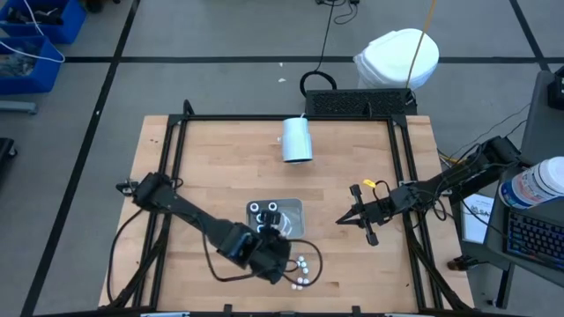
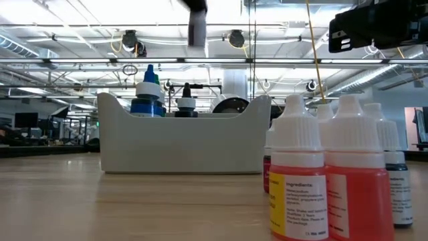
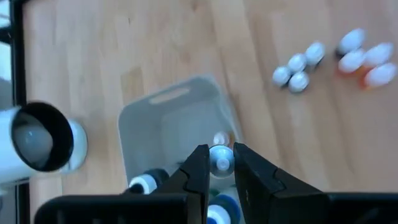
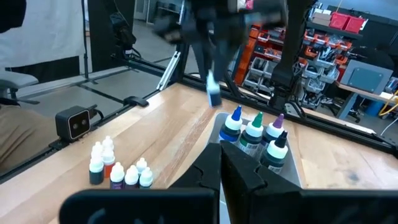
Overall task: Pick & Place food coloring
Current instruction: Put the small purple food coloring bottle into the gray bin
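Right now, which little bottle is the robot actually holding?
The white-capped bottle between the left gripper fingers, above the grey tray; the others stand untouched.

White-capped food coloring bottles (image 2: 328, 177) with red-orange liquid, pale grey tray (image 2: 180, 144), light wood table (image 1: 220, 167), white cup (image 1: 297, 139)

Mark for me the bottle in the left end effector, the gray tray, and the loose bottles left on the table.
held bottle (image 3: 220, 159), left wrist view, on its white cap between the fingers.
gray tray (image 3: 163, 123), left wrist view, on its bare floor.
loose bottles (image 4: 118, 169), right wrist view, on one white cap in the cluster.
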